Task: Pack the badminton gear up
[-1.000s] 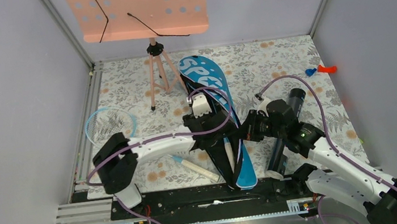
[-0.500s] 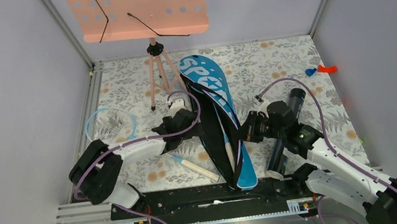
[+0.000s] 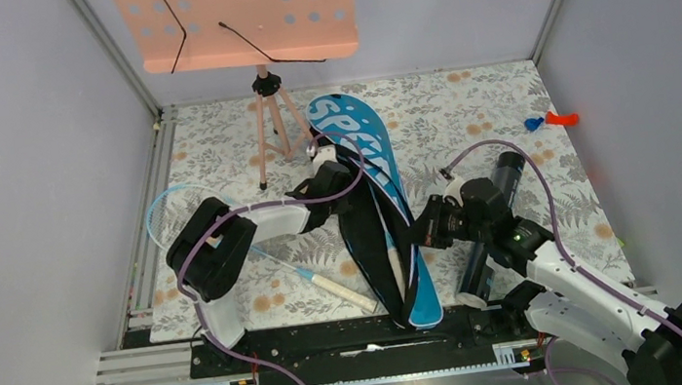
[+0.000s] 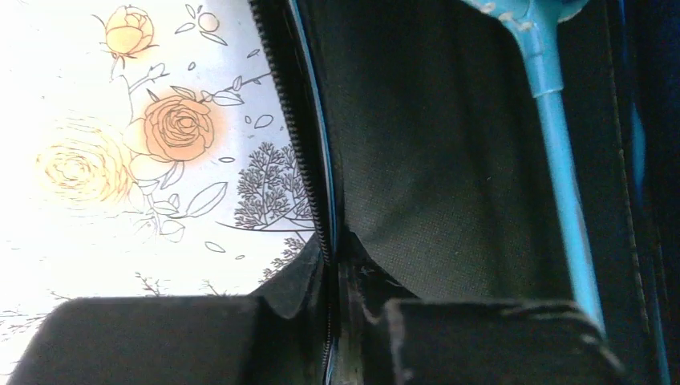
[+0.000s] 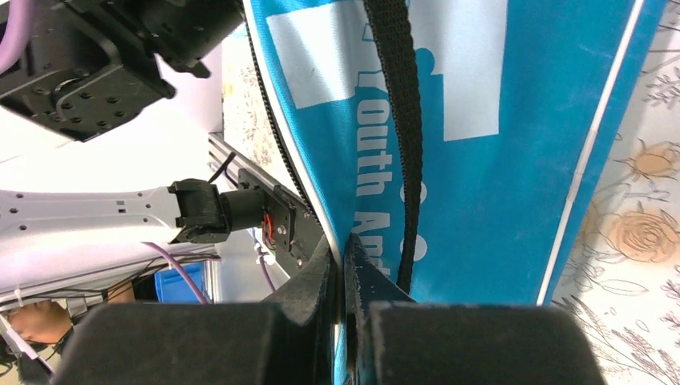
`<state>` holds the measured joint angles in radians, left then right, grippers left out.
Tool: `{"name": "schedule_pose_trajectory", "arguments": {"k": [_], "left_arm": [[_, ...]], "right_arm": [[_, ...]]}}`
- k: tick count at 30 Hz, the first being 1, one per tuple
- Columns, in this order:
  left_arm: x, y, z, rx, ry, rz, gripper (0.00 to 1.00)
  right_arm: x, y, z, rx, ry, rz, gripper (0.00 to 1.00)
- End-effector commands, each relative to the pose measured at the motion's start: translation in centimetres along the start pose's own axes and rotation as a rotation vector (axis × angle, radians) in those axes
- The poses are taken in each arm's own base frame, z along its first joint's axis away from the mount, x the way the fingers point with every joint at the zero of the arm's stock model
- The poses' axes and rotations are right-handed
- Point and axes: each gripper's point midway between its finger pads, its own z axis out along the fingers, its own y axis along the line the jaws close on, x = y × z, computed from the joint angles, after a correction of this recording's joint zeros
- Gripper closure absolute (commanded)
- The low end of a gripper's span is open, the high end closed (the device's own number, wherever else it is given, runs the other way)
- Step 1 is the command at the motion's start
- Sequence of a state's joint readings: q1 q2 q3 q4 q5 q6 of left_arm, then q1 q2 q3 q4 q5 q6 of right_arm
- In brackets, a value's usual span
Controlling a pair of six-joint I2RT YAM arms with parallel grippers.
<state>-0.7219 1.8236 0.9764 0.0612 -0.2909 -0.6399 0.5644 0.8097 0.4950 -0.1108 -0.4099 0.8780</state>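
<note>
- Under it all in the top view, the table has a flowery cloth on it.
- The stand is peach with round holes. It is at the top of the frame, left of the middle, on thin legs.
- The bag is long and blue. It lies in the middle of the frame, from beside the stand's legs down to the table's bottom edge. Its zip is open.
- The tube is black. It lies slanted, right of the bag, and the right arm hides only its middle.
- One racket lies on the table left of the bag, with its hoop far left and its pale handle near the bag's lower end.
- The other racket is inside the bag.
- The left gripper is at the bag's left side and pinches the zip edge.
- The right gripper is at the bag's right side, squeezed tight on its edge.
- A tiny blue and red thing lies at the right of the frame. I cannot tell what it is.
</note>
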Motion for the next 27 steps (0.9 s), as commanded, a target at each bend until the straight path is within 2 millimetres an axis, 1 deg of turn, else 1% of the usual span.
{"name": "schedule_pose_trajectory", "arguments": {"k": [1, 3, 4, 6, 7, 8, 10, 11, 12, 15, 16, 17, 18, 19, 22, 24, 27], "left_arm": [[-2.6, -2.0, -0.3, 0.068, -0.052, 0.01, 1.0], [-3.6, -2.2, -1.4, 0.063, -0.075, 0.024, 1.0], [-4.4, -2.2, -2.4, 0.056, -0.097, 0.035, 1.0], [-5.1, -2.5, -4.0, 0.037, -0.133, 0.081, 1.0], [-5.4, -3.0, -4.8, 0.046, -0.149, 0.112, 1.0], [-5.2, -3.4, -5.5, 0.05, -0.15, 0.148, 1.0], [-5.0, -4.6, -6.5, 0.074, -0.149, 0.218, 1.0], [-4.7, -5.0, -6.9, 0.067, -0.137, 0.252, 1.0], [-5.3, -5.6, -7.4, 0.056, -0.146, 0.273, 1.0], [-5.3, -6.9, -8.0, 0.053, -0.151, 0.337, 1.0], [-5.2, -7.3, -8.0, 0.064, -0.148, 0.346, 1.0], [-5.1, -7.6, -8.0, 0.075, -0.141, 0.351, 1.0], [-5.1, -7.9, -8.0, 0.081, -0.134, 0.353, 1.0], [-5.0, -8.0, -7.9, 0.082, -0.126, 0.357, 1.0], [-5.1, -8.1, -7.8, 0.074, -0.12, 0.369, 1.0], [-5.3, -8.1, -7.8, 0.067, -0.118, 0.375, 1.0], [-5.6, -8.5, -8.0, 0.081, -0.121, 0.387, 1.0]], "right_arm": [[-0.6, -0.3, -0.3, -0.015, -0.028, -0.006, 1.0], [-0.4, -1.9, -0.4, 0.064, -0.021, -0.042, 1.0], [-0.4, -3.0, -0.5, 0.12, -0.015, -0.069, 0.97], [-0.4, -5.9, -1.1, 0.267, -0.009, -0.134, 0.82], [-0.7, -7.4, -1.5, 0.342, -0.014, -0.169, 0.74], [-0.9, -8.6, -2.0, 0.403, -0.017, -0.207, 0.69], [-1.7, -10.5, -2.7, 0.519, -0.034, -0.256, 0.62], [-2.2, -11.0, -2.9, 0.558, -0.037, -0.279, 0.58], [-2.8, -11.4, -3.0, 0.592, -0.045, -0.307, 0.56], [-4.9, -11.3, -2.4, 0.625, -0.092, -0.357, 0.47], [-5.7, -11.1, -2.1, 0.625, -0.107, -0.377, 0.4], [-6.6, -10.7, -1.7, 0.626, -0.123, -0.394, 0.35], [-7.4, -10.4, -1.5, 0.635, -0.136, -0.412, 0.32], [-8.7, -9.6, -1.3, 0.641, -0.161, -0.43, 0.3], [-11.4, -7.7, -0.5, 0.636, -0.18, -0.496, 0.27], [-12.4, -6.3, 0.6, 0.589, -0.166, -0.548, 0.27], [-13.8, -4.6, 2.3, 0.526, -0.159, -0.614, 0.3]]}}
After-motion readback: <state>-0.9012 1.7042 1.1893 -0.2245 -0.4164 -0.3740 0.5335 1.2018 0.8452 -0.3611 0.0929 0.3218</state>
